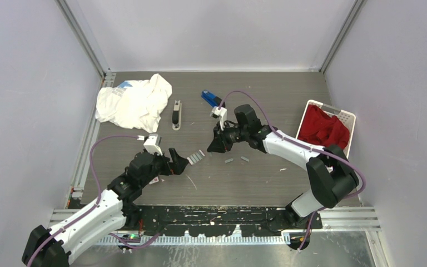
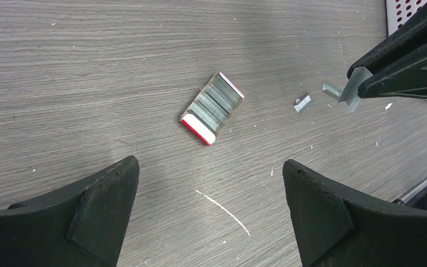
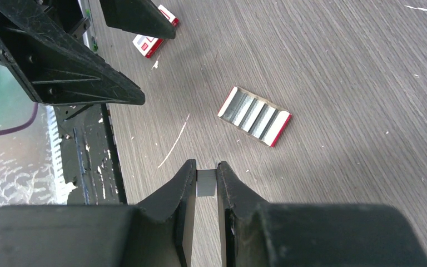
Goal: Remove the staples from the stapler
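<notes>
My right gripper [image 1: 212, 147] is shut on a short silvery strip of staples [image 3: 206, 182], held well above the table; the strip also shows between its fingers in the left wrist view [image 2: 356, 83]. Two more loose staple strips [image 1: 229, 161] [image 2: 303, 103] lie on the table below that gripper. The grey stapler [image 1: 176, 115] lies at the back, left of centre, apart from both grippers. My left gripper [image 1: 178, 161] [image 2: 211, 167] is open and empty, hovering just left of an open red-and-white tray of staples [image 2: 212, 108] [image 3: 254, 115].
A white cloth [image 1: 133, 103] lies at the back left. A white basket [image 1: 349, 119] holding a red cloth stands at the right. A blue object [image 1: 210, 98] lies behind the right gripper. A small red-and-white box piece [image 3: 154, 41] lies by the left arm.
</notes>
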